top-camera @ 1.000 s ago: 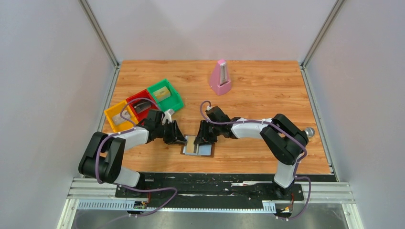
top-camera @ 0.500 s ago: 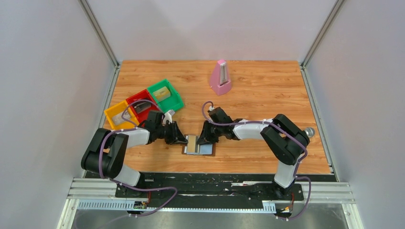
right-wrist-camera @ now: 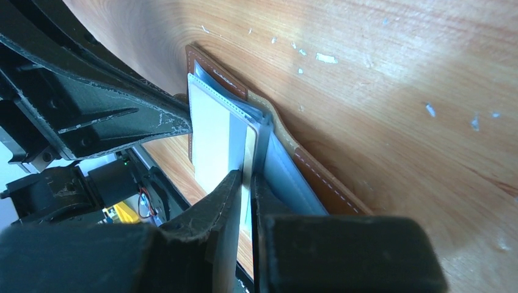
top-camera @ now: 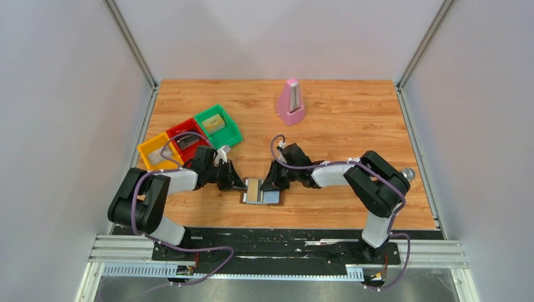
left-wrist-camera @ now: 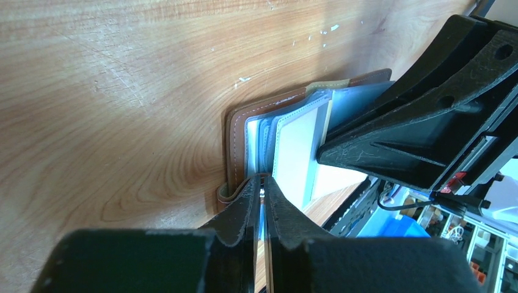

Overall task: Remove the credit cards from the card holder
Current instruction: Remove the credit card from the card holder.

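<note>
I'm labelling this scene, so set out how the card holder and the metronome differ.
The holder lies flat and open near the arms; the metronome stands upright at the far side. The holder is brown-rimmed and grey-blue inside; the metronome is pink. The left gripper and right gripper are shut on the holder; nothing touches the metronome. Both rest on the table.

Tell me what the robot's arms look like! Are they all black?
Not all black. The left arm and right arm each have chunky black joints, a pale grey-white middle tube and a purple cable looping along. The jaws are scuffed black.
</note>
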Controlling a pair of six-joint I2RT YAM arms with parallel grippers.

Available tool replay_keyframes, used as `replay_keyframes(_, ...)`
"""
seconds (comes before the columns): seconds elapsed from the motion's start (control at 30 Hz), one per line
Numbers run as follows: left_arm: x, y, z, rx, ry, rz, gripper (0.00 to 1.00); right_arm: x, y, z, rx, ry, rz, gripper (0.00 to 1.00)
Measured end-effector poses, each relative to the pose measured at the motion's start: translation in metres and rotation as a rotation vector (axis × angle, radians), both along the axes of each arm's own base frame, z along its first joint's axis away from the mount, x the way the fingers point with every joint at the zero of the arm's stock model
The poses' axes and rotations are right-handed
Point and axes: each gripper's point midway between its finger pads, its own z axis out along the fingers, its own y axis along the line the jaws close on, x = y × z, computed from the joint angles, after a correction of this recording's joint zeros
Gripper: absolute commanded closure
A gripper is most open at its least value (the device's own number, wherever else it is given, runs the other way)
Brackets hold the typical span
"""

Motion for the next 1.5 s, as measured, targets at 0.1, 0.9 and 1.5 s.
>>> replay_keyframes(0.1, 0.000, 0.000, 0.000, -0.002, 0.002, 0.000, 0.87, -0.001, 0.000, 0.001, 0.018, 0.003, 0.002, 0.93)
replay_keyframes(0.9, -0.002, -0.001, -0.003, 0.035, 0.036, 0.013, 0.85, -0.007, -0.019, 0.009, 0.075, 0.007, 0.028, 0.92)
replay_keyframes(1.5, -0.003, -0.002, -0.003, 0.023, 0.068, 0.031, 0.83, -0.007, -0.035, 0.009, 0.062, 0.018, 0.105, 1.00)
